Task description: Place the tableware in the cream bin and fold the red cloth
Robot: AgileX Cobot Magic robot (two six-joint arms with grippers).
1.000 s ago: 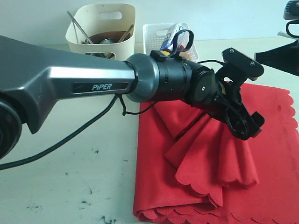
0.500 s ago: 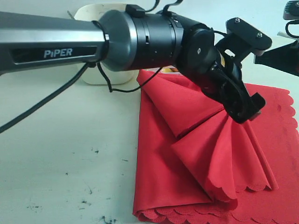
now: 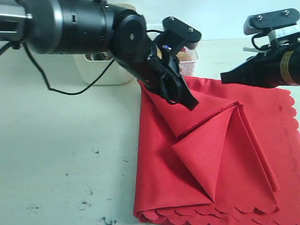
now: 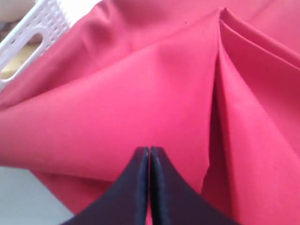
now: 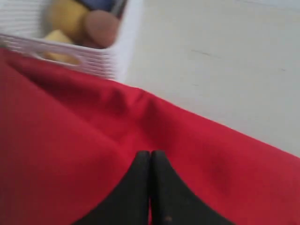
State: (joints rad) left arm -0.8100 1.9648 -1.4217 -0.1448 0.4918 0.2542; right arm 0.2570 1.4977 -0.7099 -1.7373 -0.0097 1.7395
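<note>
The red cloth (image 3: 197, 154) is only loosely folded, not yet finished; the left gripper (image 4: 149, 151) and right gripper (image 5: 150, 154) are clenched empty.

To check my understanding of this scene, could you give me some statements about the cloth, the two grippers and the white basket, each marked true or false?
1. The red cloth lies flat in a single layer. False: it is folded over itself, with several creases.
2. The left gripper is shut. True.
3. The right gripper holds a spoon. False: it is shut with nothing in it, over the cloth.
4. The white basket is empty. False: a yellow thing and a brown thing lie in it.
5. The white basket stands right beside the cloth. True.
</note>
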